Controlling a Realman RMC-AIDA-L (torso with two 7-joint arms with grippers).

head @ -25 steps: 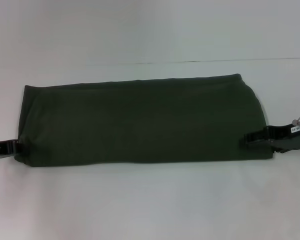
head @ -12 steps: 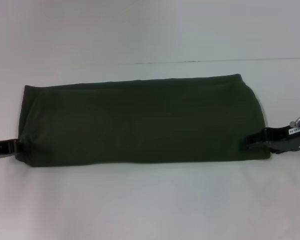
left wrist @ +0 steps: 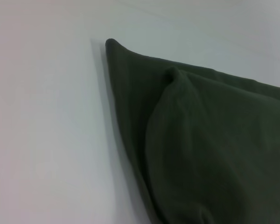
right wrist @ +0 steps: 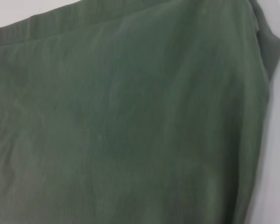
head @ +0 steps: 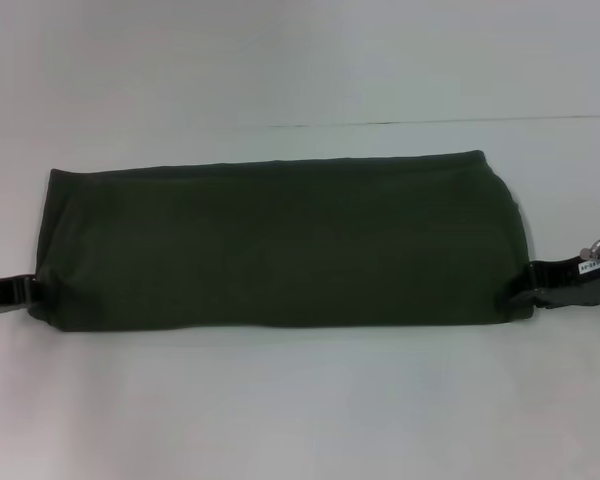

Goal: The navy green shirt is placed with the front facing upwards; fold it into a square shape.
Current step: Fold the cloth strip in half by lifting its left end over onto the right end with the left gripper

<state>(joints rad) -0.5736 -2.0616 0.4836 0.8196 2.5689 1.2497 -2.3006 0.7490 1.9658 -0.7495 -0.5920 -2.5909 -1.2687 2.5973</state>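
Both end effectors sit right at the short ends of the cloth, one per side, low against the white tabletop (head: pixel 300 410). I honestly can't tell whether either one is open or clamped on fabric, since the tips run into the dark edge of the cloth and nothing clear shows there.

Biggest thing first: the plain white tabletop fills nearly the whole head view, with a thin dark seam line running across it toward 12 o'clock, beyond the cloth.

Next, the dark olive-green cotton shirt (head: pixel 280 245) lies flat at the centre of the tabletop, folded into one long horizontal band stretching from 9 o'clock to 3 o'clock. No lettering, collar or label shows on the upper face, just plain green fabric. Its near edge is fairly straight; the far edge slopes slightly, and the 3 o'clock end is rounded off at the far corner. In the left wrist view the shirt's corner (left wrist: pixel 200 149) comes to a point on the white surface, with a second layer lying on top and a small bump along that fold. In the right wrist view the fabric (right wrist: pixel 126 121) fills almost everything, with a hem band visible along one edge.

Smallest: the black left end effector (head: pixel 25 291) touches the shirt's 9 o'clock end near its front corner. The black right end effector (head: pixel 530 292), with a small white tag on its body, meets the 3 o'clock end near that front corner.
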